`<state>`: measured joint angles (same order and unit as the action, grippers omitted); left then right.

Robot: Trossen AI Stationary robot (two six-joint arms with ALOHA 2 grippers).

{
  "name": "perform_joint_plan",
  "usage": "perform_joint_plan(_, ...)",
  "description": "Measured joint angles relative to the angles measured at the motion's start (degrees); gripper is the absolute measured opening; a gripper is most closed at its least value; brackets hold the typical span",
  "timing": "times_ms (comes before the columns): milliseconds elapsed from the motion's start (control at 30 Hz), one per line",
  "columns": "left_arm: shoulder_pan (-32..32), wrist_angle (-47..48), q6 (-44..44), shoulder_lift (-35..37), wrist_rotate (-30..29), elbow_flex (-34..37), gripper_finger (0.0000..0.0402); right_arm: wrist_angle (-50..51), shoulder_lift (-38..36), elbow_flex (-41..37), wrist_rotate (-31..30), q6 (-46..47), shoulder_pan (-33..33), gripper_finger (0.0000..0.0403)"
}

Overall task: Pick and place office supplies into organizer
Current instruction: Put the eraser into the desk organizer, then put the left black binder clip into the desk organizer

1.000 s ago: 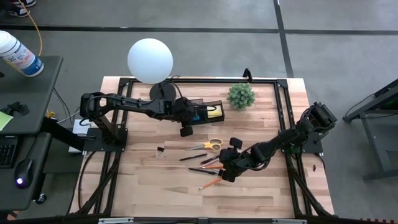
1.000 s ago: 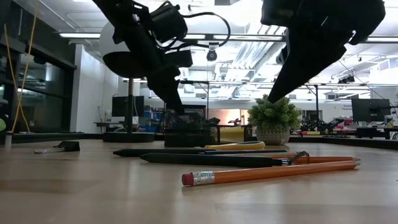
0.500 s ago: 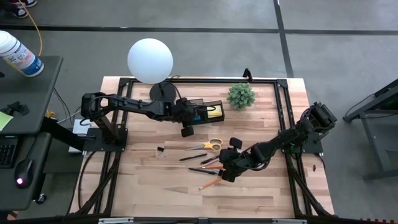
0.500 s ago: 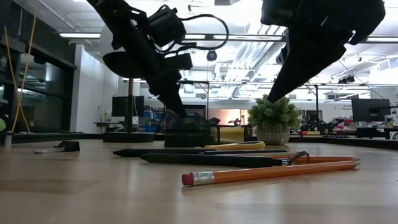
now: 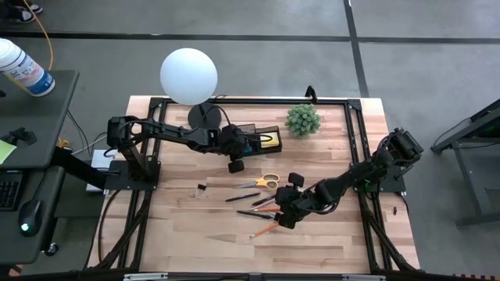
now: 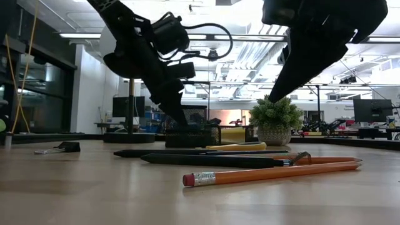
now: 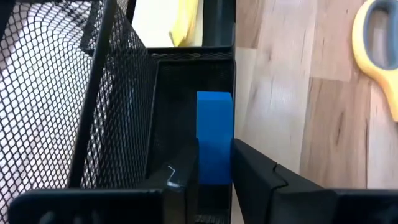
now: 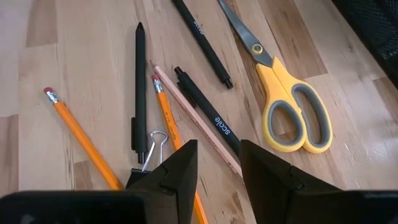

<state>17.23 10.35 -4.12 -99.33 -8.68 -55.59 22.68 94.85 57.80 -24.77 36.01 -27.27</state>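
Left pincer (image 7: pixel 214 177) pinches the blue eraser (image 7: pixel 214 134) inside the organizer (image 7: pixel 118 106); right pincer (image 8: pixel 217 165) spread above pencils (image 8: pixel 81 140).

A blue eraser (image 7: pixel 214 137) stands upright inside a narrow compartment of the black mesh organizer (image 5: pixel 259 138), which also holds a yellow sticky-note pad (image 5: pixel 269 141). On the bench nearby lie yellow-handled scissors (image 8: pixel 280 93), black pens (image 8: pixel 202 38), orange pencils (image 8: pixel 81 137) and a binder clip (image 5: pixel 201 189).
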Motion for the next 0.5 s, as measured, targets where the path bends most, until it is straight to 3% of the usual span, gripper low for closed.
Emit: perform_joint_plan(500, 0.0, 2.1, 4.3, 0.8, -2.4, -0.2, 0.0180, 0.1, 0.0, 0.0, -0.7, -0.4, 0.0, 0.0119)
